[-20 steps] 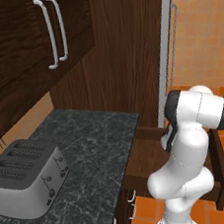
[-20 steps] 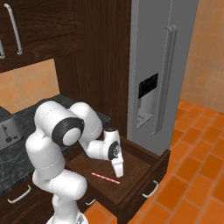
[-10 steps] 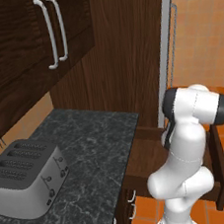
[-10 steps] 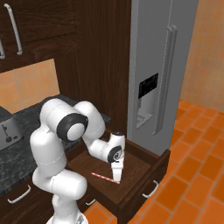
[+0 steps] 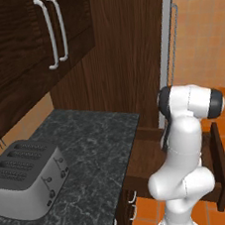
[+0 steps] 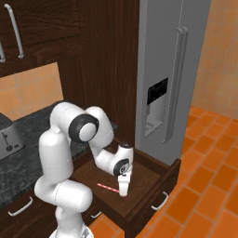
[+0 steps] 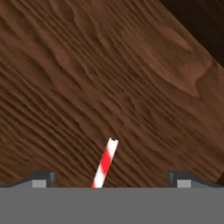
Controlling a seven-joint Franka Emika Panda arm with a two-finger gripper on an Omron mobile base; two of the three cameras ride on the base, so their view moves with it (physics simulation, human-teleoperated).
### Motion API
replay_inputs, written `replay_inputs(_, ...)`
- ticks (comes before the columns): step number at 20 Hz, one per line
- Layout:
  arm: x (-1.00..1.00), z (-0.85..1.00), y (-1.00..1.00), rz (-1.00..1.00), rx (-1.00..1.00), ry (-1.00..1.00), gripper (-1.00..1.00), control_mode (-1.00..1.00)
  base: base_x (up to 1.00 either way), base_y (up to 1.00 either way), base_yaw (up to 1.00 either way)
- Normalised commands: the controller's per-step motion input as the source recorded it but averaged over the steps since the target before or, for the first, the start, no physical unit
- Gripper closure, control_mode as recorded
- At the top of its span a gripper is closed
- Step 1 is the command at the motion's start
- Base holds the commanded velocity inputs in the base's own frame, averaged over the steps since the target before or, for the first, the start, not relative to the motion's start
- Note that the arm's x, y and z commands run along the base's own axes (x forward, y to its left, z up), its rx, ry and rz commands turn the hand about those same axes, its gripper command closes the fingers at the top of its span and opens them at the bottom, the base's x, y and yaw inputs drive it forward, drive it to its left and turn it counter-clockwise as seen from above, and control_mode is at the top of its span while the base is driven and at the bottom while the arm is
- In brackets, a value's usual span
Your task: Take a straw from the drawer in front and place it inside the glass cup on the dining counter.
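A dark brown wooden drawer [image 6: 139, 183] stands pulled out from the lower cabinets, its shallow box interior open to view. A red-and-white striped straw [image 6: 108, 187] lies flat on the drawer floor, toward the front left corner of the box, running roughly from back to front.

The white robot arm bends down into the drawer from the left. Its gripper [image 6: 123, 191] points down at the drawer floor, just beside the right end of the straw. In the hand view, the gripper [image 7: 112, 178] has its two dark fingertips [image 7: 43, 178] spread wide apart near the bottom edge, and the straw [image 7: 105, 163] rises between them, closer to the left fingertip than the right, touching neither. Nothing is held. The wood grain of the drawer floor [image 7: 109, 83] lies beyond the straw.

In the left base view, the arm stands in front of the drawer [image 5: 220, 166], hiding most of its inside. A black speckled worktop [image 5: 85, 158] lies to the left of the drawer, with a silver toaster [image 5: 25, 177] near its left edge. A steel fridge [image 6: 172, 79] stands to the right of the drawer.
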Motion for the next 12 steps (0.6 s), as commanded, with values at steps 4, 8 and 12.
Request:
replay_inputs(4,0.0,-0.21,0.0,-0.03,0.0,-0.01,-1.0,-1.0,0.0,0.0,0.0)
replay_inputs(8,0.0,-0.22,0.0,-0.02,0.03,0.0,-1.0,-1.0,0.0,0.0,0.0)
replay_inputs(12,0.02,-0.2,0.0,0.0,0.06,-0.01,-1.0,-1.0,0.0,0.0,0.0)
